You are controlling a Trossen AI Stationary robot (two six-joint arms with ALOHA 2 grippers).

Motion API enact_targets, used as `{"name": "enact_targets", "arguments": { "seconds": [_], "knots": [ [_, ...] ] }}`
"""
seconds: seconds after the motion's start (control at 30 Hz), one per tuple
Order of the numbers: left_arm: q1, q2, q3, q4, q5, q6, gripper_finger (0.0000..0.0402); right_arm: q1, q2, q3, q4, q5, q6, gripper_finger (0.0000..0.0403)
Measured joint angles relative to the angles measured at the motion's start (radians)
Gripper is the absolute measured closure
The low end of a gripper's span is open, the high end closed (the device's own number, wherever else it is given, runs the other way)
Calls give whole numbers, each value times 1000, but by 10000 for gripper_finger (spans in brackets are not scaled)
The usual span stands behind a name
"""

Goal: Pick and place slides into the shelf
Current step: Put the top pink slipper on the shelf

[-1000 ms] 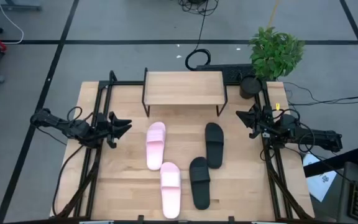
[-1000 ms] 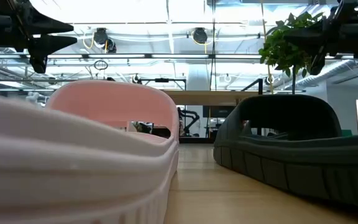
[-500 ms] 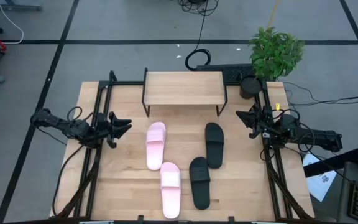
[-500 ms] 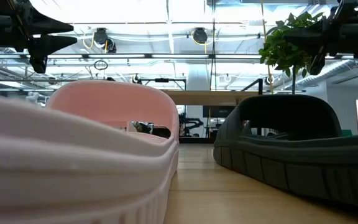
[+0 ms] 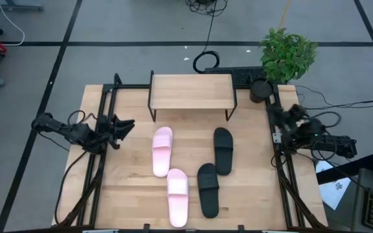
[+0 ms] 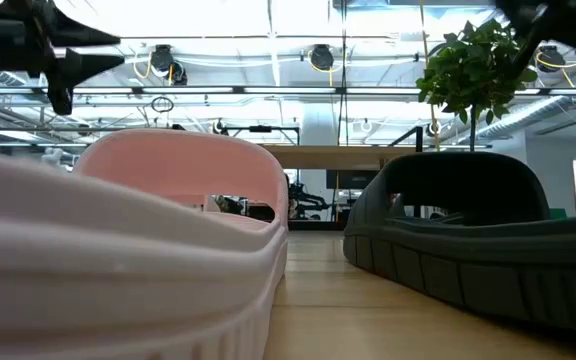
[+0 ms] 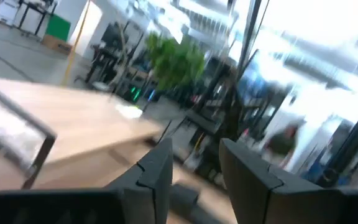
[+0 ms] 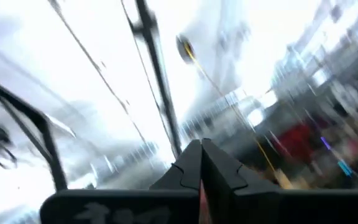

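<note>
We find all four slides on the tabletop (image 5: 251, 188), in front of the shelf (image 5: 191, 90): pink slides (image 5: 162, 150) left of centre, black slides (image 5: 223, 149) to their right, none on the shelf. Left gripper (image 5: 127, 125) hovers at the table's left edge, fingers (image 7: 157, 168) parted, holding nothing. Right gripper (image 5: 275, 114) is raised at the right edge near the plant (image 5: 287, 53), fingers pressed together, empty.
</note>
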Motion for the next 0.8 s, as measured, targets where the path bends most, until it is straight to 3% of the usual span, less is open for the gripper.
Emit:
{"name": "enact_targets", "arguments": {
  "seconds": [0.13, 0.27, 0.4, 0.5, 0.6, 0.8],
  "knots": [
    [0, 0, 0, 165, -3, 0, 273, 1, 38, 1, 193, -13, -48, 403],
    [0, 0, 2, 345, -13, -23, 273, 2, 155, 40, 297, -63, -70, 403],
    [0, 0, 64, 390, 177, 34, 273, 1, 325, 173, 342, -131, -124, 403],
    [-4, 8, 185, 221, 272, 64, 273, 2, 451, 312, 354, -234, -181, 403],
    [-15, 74, 362, -130, 247, 35, 273, 2, 567, 458, 353, -370, -209, 403],
    [-51, 406, 687, -678, 212, -200, 273, 2, 706, 655, 326, -542, -225, 403]
  ]
}}
